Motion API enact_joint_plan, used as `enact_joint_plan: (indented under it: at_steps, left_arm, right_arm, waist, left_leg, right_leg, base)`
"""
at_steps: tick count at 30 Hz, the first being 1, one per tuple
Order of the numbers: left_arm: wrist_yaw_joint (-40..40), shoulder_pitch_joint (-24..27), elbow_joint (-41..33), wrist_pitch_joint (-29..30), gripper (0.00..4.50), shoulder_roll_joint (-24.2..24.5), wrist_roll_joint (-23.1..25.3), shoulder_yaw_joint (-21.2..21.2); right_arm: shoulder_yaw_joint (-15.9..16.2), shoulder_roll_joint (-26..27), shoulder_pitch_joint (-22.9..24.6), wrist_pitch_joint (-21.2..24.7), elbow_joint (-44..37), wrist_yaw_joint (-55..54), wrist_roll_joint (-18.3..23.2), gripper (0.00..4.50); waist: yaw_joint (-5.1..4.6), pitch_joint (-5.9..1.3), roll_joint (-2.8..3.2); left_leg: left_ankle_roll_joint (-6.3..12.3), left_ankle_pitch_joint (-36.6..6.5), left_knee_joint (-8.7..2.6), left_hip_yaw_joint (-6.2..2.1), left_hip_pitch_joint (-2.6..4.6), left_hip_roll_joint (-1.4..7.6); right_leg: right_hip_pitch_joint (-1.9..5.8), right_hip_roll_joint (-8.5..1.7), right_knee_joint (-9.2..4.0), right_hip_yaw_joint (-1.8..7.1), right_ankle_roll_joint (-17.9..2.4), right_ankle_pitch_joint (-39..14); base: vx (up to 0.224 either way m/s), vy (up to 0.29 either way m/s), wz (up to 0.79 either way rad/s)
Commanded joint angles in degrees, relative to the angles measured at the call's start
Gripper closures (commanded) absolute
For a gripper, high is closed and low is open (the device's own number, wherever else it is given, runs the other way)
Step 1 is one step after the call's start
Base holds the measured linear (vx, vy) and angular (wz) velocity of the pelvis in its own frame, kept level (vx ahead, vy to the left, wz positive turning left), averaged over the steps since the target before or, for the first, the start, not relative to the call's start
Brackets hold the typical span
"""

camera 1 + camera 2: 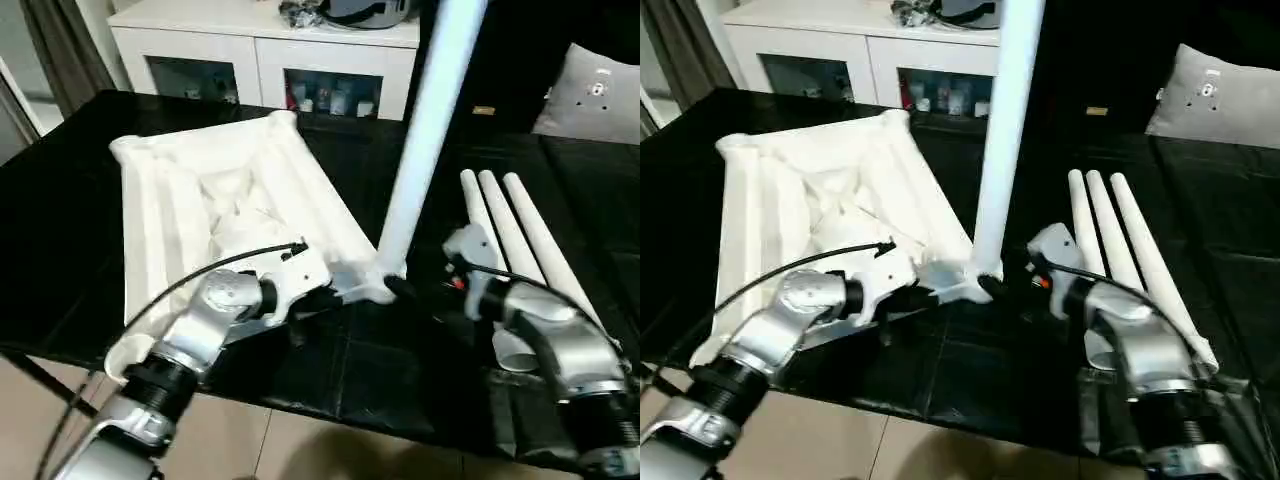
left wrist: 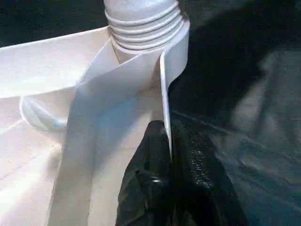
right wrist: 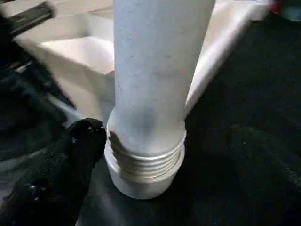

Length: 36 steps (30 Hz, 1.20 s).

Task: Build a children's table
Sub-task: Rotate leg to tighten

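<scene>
- The left gripper (image 2: 170,155) is pinched shut on the thin upright side wall of the white tabletop (image 1: 230,200), one black finger on each face of the rim, just beside the corner socket (image 2: 176,52).
- The right gripper (image 1: 420,292) is just beside the base of the standing leg (image 1: 425,130); one black finger (image 3: 82,141) lies against the leg's threaded collar, and the gripper stands wide open, not gripping the leg.
- That leg is a long white round tube, upright and slightly tilted, its ribbed end seated in the tabletop's near corner socket.
- The tabletop lies ribbed underside up on the black work table (image 1: 360,370), turned at an angle, in front of the robot's left arm.
- Three more tapered white legs (image 1: 520,240) lie side by side, touching, on the robot's right.
- A white cabinet (image 1: 270,45) with glass doors stands beyond the table.
</scene>
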Motion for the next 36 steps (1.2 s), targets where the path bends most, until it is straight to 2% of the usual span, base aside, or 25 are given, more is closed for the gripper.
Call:
enact_joint_plan:
  at_steps: [1,2,3,4,6,7,8,11,19,20,25,27,29,30,32,33,35,36]
  left_arm:
    - [-4.7,0.4,1.0,-2.7,4.50,1.7,0.6,-3.2]
    - [-4.7,0.4,1.0,-2.7,4.50,1.7,0.6,-3.2]
    - [-8.0,0.3,1.7,-5.5,4.50,2.6,0.0,-3.6]
    - [-9.1,0.2,2.0,-6.2,4.50,2.9,-0.2,-3.7]
    - [-11.3,0.1,2.3,-6.8,4.50,3.6,-0.4,-4.0]
    - [-12.4,0.0,2.5,-7.1,4.50,3.9,-0.6,-4.2]
    - [-13.4,0.0,2.5,-7.4,4.50,4.2,-0.7,-4.4]
    - [-15.6,-0.2,3.1,-8.6,4.50,4.8,-1.3,-5.0]
    - [-17.5,-0.7,4.2,-9.9,4.50,4.6,-1.5,-4.9]
    - [-17.6,-0.7,4.3,-10.0,4.50,4.6,-1.6,-5.0]
    - [-17.7,-0.8,4.5,-9.8,4.50,4.2,-1.8,-5.0]
    - [-17.7,-0.7,4.5,-9.6,4.50,4.0,-1.9,-4.8]
    - [-17.3,-0.5,4.4,-8.5,4.50,3.7,-2.1,-4.4]
    - [-15.4,-0.4,4.0,-5.8,4.50,2.8,-2.4,-3.5]
    - [-13.3,-0.3,3.3,-3.1,4.50,1.7,-3.1,-2.5]
    - [-10.1,-0.3,2.0,0.5,4.50,0.1,-3.7,-1.3]
    - [-9.3,-0.4,1.8,1.3,4.50,-0.3,-3.7,-0.9]
    - [-6.5,-0.6,1.3,3.5,4.50,-1.7,-3.9,-0.1]
  right_arm:
    - [0.7,-1.3,0.0,-1.1,-1.4,4.6,1.6,0.29]
    - [0.7,-1.3,0.0,-1.1,-1.4,4.6,1.6,0.36]
    - [1.2,-2.3,-0.2,-1.2,-1.2,7.4,2.5,0.42]
    - [1.4,-2.6,-0.3,-1.1,-1.1,8.6,2.8,0.42]
    - [2.0,-3.1,-0.4,-0.9,-1.2,10.6,3.3,0.76]
    - [2.4,-3.2,-0.4,-0.8,-1.3,11.7,3.6,0.79]
    - [2.6,-3.3,-0.4,-0.5,-1.5,12.5,4.0,0.79]
    - [3.1,-3.3,-0.2,0.6,-2.2,15.0,5.1,1.15]
    - [4.3,-3.2,0.5,2.6,-3.1,17.8,6.6,1.77]
    - [4.4,-3.2,0.7,3.1,-3.3,18.0,6.7,1.98]
    - [4.5,-3.5,1.5,4.9,-4.0,18.6,7.7,2.18]
    - [4.5,-3.6,1.9,5.4,-4.5,18.8,8.0,2.42]
    - [4.5,-3.5,2.6,6.7,-5.6,18.9,8.7,2.44]
    - [4.1,-2.6,3.5,8.9,-7.3,17.7,9.6,2.47]
    - [4.0,-1.4,4.0,10.3,-8.4,15.6,9.8,2.49]
    - [3.6,1.1,3.3,12.7,-8.6,9.9,8.5,2.50]
    - [3.5,1.7,2.9,13.3,-8.3,8.1,8.0,2.50]
    - [2.8,3.7,1.9,14.8,-7.5,4.0,7.5,2.50]
  waist:
    - [0.47,-3.17,-0.90]
    - [0.57,-3.15,-0.91]
    - [0.67,-3.14,-1.35]
    - [1.00,-3.16,-1.07]
    - [1.39,-3.14,-1.03]
    - [1.51,-3.10,-1.22]
    - [1.65,-3.06,-1.14]
    - [1.95,-3.08,-1.18]
    - [2.54,-3.16,-1.19]
    - [2.54,-3.18,-1.24]
    - [2.71,-3.16,-1.27]
    - [2.73,-3.17,-1.29]
    - [2.77,-3.14,-1.35]
    - [2.82,-3.14,-1.41]
    - [2.94,-3.11,-1.28]
    - [2.80,-2.99,-1.41]
    - [2.45,-2.74,-1.38]
    - [2.26,-2.70,-1.36]
  left_leg:
    - [6.91,-5.2,-3.45,-0.97,-0.45,3.19]
    - [6.90,-4.9,-3.46,-0.92,-0.44,3.25]
    - [7.01,-4.7,-3.42,-0.83,-0.40,3.19]
    - [7.00,-4.6,-3.44,-0.84,-0.28,3.30]
    - [6.81,-4.6,-3.48,-0.79,-0.21,3.50]
    - [6.69,-4.7,-3.51,-0.77,-0.19,3.52]
    - [6.46,-4.9,-3.53,-0.76,-0.20,3.53]
    - [5.97,-5.1,-3.52,-0.76,-0.22,3.51]
    - [5.45,-4.6,-3.52,-0.76,-0.17,3.52]
    - [5.41,-4.5,-3.50,-0.76,-0.22,3.50]
    - [5.28,-4.4,-3.48,-0.75,-0.23,3.45]
    - [5.12,-4.7,-3.51,-0.76,-0.18,3.47]
    - [5.03,-4.6,-3.53,-0.74,-0.21,3.47]
    - [5.00,-4.4,-3.53,-0.72,-0.18,3.51]
    - [4.93,-4.4,-3.57,-0.77,-0.16,3.55]
    - [4.47,-4.9,-3.69,-0.80,-0.12,3.51]
    - [3.45,-6.7,-3.82,-0.88,-0.02,3.20]
    - [2.97,-7.6,-3.86,-0.90,0.04,3.02]
  right_leg:
    - [3.50,-5.17,-3.95,3.02,-10.3,-12.8]
    - [3.49,-5.20,-3.93,3.06,-10.4,-12.4]
    - [3.43,-5.10,-3.93,2.97,-10.7,-12.2]
    - [3.42,-5.18,-3.80,3.01,-10.9,-12.3]
    - [3.34,-5.23,-3.71,3.06,-11.0,-12.1]
    - [3.32,-5.20,-3.70,3.00,-11.2,-12.0]
    - [3.34,-5.27,-3.69,3.01,-11.2,-12.3]
    - [3.39,-5.32,-3.68,3.07,-10.9,-13.0]
    - [3.29,-5.27,-3.67,3.05,-10.1,-13.5]
    - [3.35,-5.30,-3.63,3.05,-10.1,-13.2]
    - [3.37,-5.32,-3.71,3.06,-9.9,-13.8]
    - [3.31,-5.29,-3.77,3.03,-9.7,-14.2]
    - [3.39,-5.31,-3.79,3.06,-9.5,-14.4]
    - [3.38,-5.25,-3.74,3.12,-9.4,-14.0]
    - [3.28,-5.35,-3.71,3.09,-9.7,-14.1]
    - [3.29,-5.33,-3.87,3.09,-9.4,-15.3]
    - [3.18,-5.41,-4.55,2.95,-8.5,-19.8]
    - [3.16,-5.38,-4.93,2.92,-7.3,-22.8]
  base:
    - [0.000,0.000,0.00]
    - [0.000,0.000,0.00]
    - [0.000,0.000,0.00]
    - [0.000,0.000,0.00]
    - [0.000,0.000,0.00]
    - [0.000,0.000,0.00]
    - [0.000,0.000,0.00]
    - [0.000,0.000,0.00]
    - [0.000,0.000,0.00]
    - [0.000,0.000,0.00]
    - [0.000,0.000,0.00]
    - [0.000,0.000,0.00]
    - [0.000,0.000,0.00]
    - [0.000,0.000,0.00]
    - [0.000,0.000,0.00]
    - [0.000,0.000,0.00]
    - [0.000,0.000,0.00]
    - [0.000,0.000,0.00]
